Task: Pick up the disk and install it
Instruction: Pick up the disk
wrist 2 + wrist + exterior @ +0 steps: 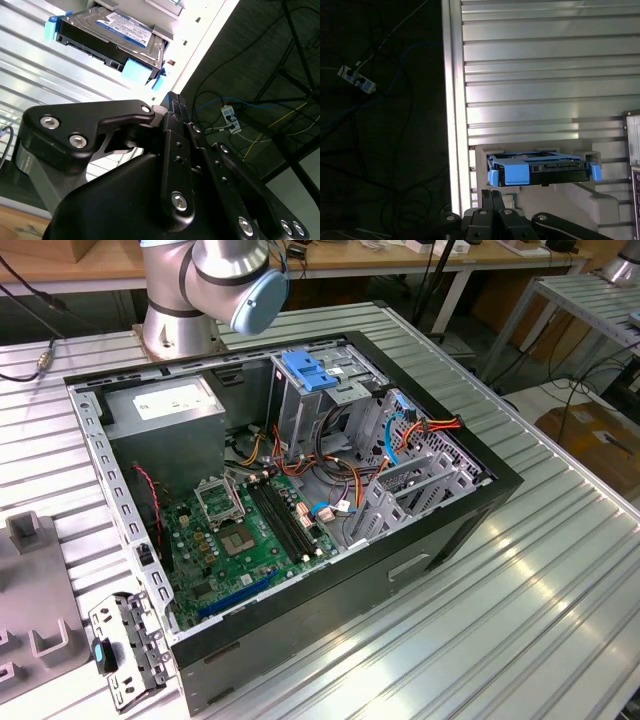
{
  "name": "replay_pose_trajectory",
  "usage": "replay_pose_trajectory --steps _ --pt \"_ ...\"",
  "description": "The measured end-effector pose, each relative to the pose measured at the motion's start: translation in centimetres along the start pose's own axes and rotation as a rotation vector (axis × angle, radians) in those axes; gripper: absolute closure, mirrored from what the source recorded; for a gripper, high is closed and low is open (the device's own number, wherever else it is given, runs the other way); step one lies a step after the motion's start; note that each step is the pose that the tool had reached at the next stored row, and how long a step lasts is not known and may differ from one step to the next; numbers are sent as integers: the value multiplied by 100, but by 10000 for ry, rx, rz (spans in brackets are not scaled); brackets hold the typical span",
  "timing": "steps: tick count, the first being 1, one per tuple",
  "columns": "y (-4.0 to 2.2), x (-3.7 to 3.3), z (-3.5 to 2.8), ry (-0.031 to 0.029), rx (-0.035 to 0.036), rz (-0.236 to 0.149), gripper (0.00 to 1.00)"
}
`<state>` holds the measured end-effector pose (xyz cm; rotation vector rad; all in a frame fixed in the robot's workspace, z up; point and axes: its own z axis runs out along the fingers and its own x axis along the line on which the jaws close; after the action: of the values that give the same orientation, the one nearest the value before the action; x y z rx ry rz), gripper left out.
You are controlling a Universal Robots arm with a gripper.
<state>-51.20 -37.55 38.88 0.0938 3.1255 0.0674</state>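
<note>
Near the table (545, 75) edge: disk (542, 172) in white holder (602, 205). Gripper (490, 194) close by, jaws closed, empty. Exterior view, centre: open computer case (400, 580).

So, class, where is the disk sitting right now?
In both wrist views the disk rests in a pale holder on the ribbed metal table, close to the table's edge.

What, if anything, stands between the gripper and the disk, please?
Nothing visible: in both wrist views the disk lies on its grey holder with open space between it and the gripper.
</note>
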Motion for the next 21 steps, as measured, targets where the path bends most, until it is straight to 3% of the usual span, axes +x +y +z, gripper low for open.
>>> replay_pose_trajectory --steps 8,12,21 --pt "0 -4 0 0 0 -17 89" --pt "3 -57 1 10 -2 -187 89" --pt "5 -84 2 83 -23 -1870 89"
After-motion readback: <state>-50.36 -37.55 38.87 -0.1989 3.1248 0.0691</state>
